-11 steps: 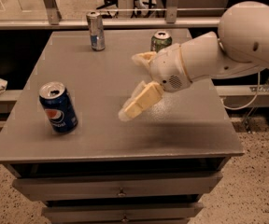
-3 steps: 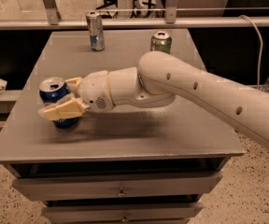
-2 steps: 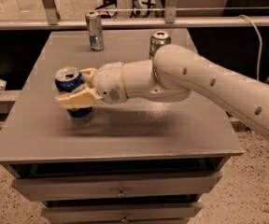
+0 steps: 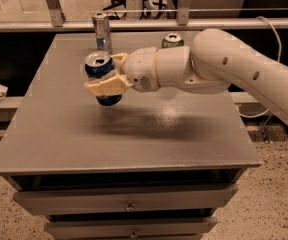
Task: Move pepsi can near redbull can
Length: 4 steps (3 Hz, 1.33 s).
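Left of the table's (image 4: 59, 134) middle, the pepsi can (image 4: 97, 66) stands roughly upright in the gripper (image 4: 102, 77). One tan finger is clamped across its front and the other sits behind it, and the can seems lifted just clear of the grey surface. The redbull can (image 4: 102, 31) stands close behind it at the back edge. Further right is a green can (image 4: 172, 40), partly hidden by the white arm (image 4: 224, 69) reaching in from the right.

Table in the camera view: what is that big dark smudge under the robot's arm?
In the camera view, that smudge is a shadow: the arm and the hand, shut on the pepsi can above the left-middle of the table, block light coming from overhead; its edges are soft, and the tabletop beside it shows a faint pale sheen.
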Available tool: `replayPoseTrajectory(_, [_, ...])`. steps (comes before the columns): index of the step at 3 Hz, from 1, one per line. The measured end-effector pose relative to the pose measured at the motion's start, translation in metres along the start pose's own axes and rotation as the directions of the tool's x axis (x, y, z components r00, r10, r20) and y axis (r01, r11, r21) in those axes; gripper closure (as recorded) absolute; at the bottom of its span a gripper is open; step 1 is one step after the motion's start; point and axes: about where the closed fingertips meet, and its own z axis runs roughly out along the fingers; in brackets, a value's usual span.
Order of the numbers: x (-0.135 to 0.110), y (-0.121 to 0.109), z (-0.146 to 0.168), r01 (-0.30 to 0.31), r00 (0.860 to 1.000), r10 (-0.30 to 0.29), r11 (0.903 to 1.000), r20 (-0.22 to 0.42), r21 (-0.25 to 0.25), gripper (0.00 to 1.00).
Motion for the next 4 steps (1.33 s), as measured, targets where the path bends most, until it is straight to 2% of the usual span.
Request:
replayPoseTrajectory(1, [-0.004, -0.006, 0.006, 0.013, 1.000, -0.013, 0.9999, 0.015, 0.003, 1.00])
replayPoseTrajectory(2, [0.004, -0.041, 0.019, 0.028, 0.999, -0.028, 0.9995, 0.019, 0.016, 1.00])
replayPoseTrajectory(3, [0.001, -0.092, 0.039, 0.055, 0.998, -0.056, 0.9974, 0.029, 0.047, 1.00])
replayPoseTrajectory(4, [0.003, -0.134, 0.047, 0.051, 0.998, -0.055, 0.9923, 0.028, 0.113, 1.00])
